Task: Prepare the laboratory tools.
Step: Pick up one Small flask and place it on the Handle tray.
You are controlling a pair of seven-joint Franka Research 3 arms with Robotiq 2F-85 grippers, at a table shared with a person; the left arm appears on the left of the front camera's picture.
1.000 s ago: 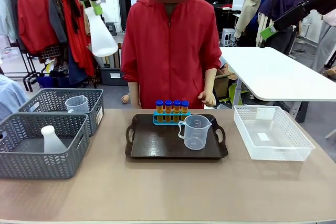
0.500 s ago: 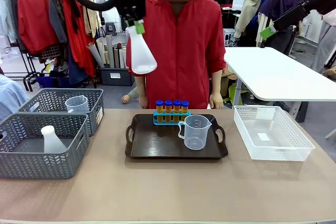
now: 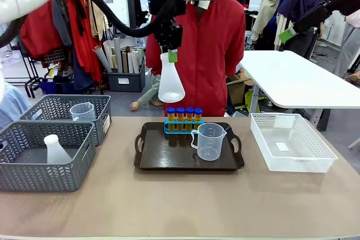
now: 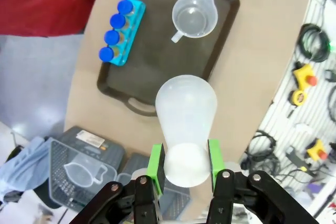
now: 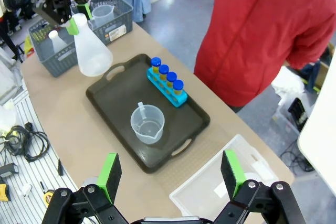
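Since a second ago the left gripper [image 3: 169,49] has carried its flask [image 3: 171,84] from high over the far left down and rightward, so it now hangs in the air above the left end of the tray [image 3: 169,155], held by the neck between the green pads [image 4: 155,163] with the wide base pointing down. Nearest on the left, one grey basket [image 3: 34,178] holds a second flask [image 3: 56,150], and the basket behind it [image 3: 59,105] holds a spare beaker [image 3: 82,112]. On the tray the beaker with a handle [image 3: 209,141] stands toward the right, and the blue rack [image 3: 183,125] of capped tubes [image 3: 184,114] sits along the far edge, off to the far side of the flask. That is the risk: a descent that strays toward the far edge could land the base on the tube caps and tip the rack, or a smooth tapered neck could slip in the grip. The white basket [image 3: 292,144] lies to the right. The right gripper [image 5: 170,174] hovers high, jaws spread wide and empty, and a person in red [image 3: 197,49] stands at the far side.
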